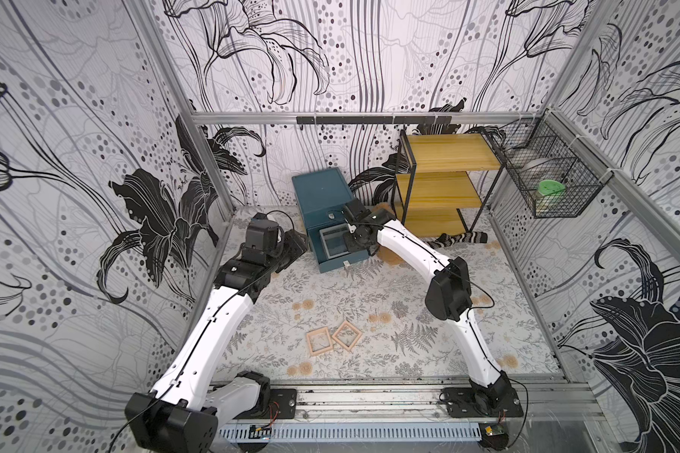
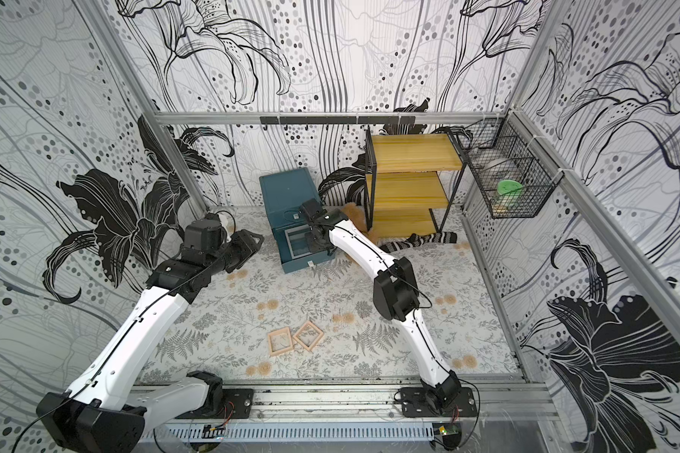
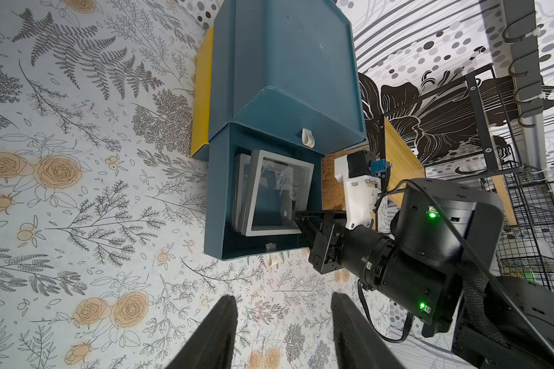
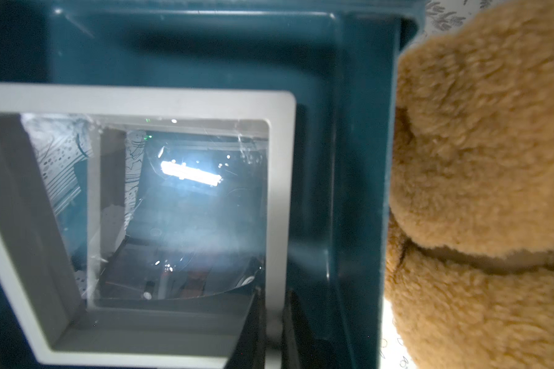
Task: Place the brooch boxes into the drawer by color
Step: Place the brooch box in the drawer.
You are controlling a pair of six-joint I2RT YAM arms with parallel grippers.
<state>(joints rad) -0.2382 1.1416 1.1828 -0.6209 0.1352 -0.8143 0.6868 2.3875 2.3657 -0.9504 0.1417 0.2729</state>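
The drawer chest (image 1: 322, 194) stands at the rear of the desk (image 1: 370, 306), beside the shelf rack (image 1: 440, 176). One low drawer (image 3: 218, 198) is pulled out, and the drawer above it, marked by a pale knob (image 3: 307, 139), is shut. The open tier is the one just below the top drawer.

Two grey brooch boxes are located inside the open drawer. The lower grey box (image 3: 239, 191) lies flat on the drawer floor. The upper grey box (image 3: 275, 195) is tilted across it.

The right gripper (image 3: 301, 219) is inserted into the drawer from the side where the brown plush toy (image 4: 477, 191) lies. Its jaws are nearly closed and clamp the thin frame wall of the upper grey box near a corner. An edge grip is judged necessary because the clear centre offers no hold and the drawer walls leave little room.

The left gripper (image 3: 285, 335) is held just beside the chest, above the desk. Its jaws are partly open and hold nothing. This station is judged to keep it clear of the drawer, yet near enough to steady or shut it.

The squared pinkish-wood box (image 1: 319, 342) and the diagonal pinkish-wood box (image 1: 347, 334) lie near the desk front, corners almost touching. They are not yet stowed. No yellow-tan boxes are visible, and they are judged to be inside a shut drawer.
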